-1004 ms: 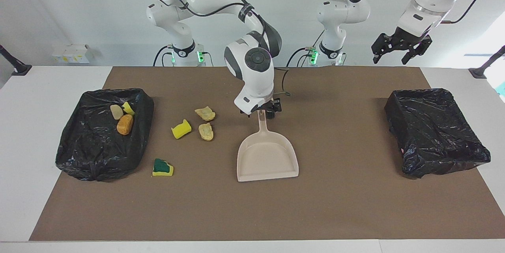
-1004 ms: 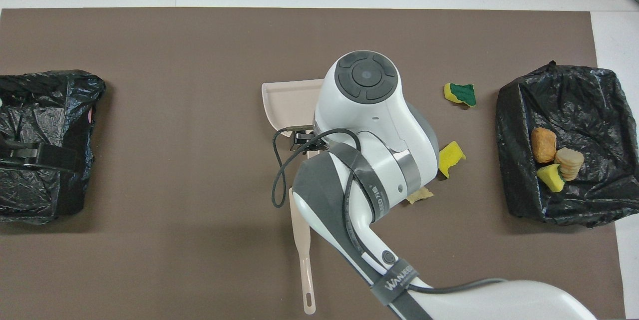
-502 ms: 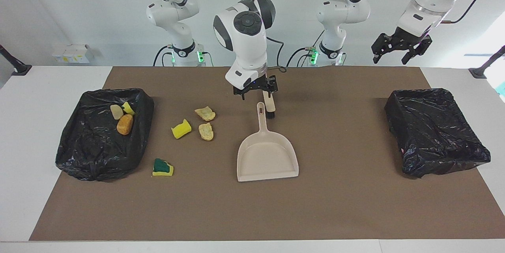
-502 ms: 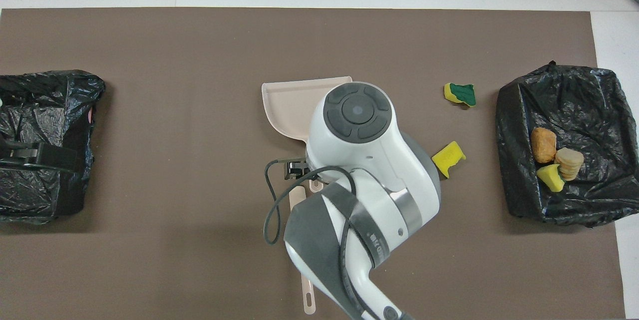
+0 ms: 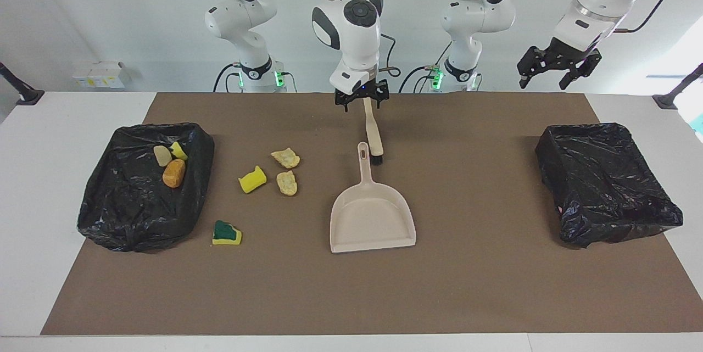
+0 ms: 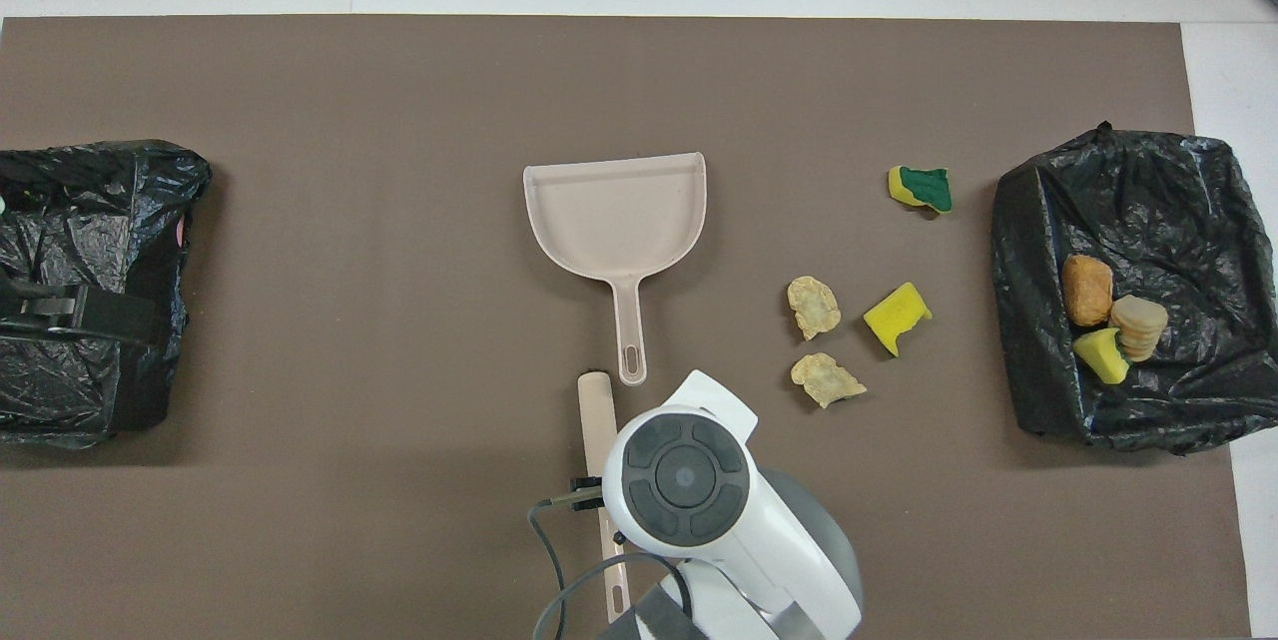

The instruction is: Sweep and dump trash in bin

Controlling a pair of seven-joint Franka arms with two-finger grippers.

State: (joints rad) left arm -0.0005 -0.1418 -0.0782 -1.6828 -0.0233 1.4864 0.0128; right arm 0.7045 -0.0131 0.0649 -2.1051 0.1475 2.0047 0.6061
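Right arm: extends from its base toward the desk centre, wrist pointing straight down. The right end effector point(image 5: 362, 100) hangs low near the robots' edge of the desk, fingers spread apart and empty. Left arm: raised at its own end of the desk, waiting. The left end effector point(image 5: 557, 69) hangs high, fingers spread, empty.

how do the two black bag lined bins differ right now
The black bag-lined bin at the right arm's end holds three bits: an orange-brown lump, a pale beige lump and a yellow sponge chunk. The black bag-lined bin at the left arm's end shows no trash inside. Both sit on the brown mat.
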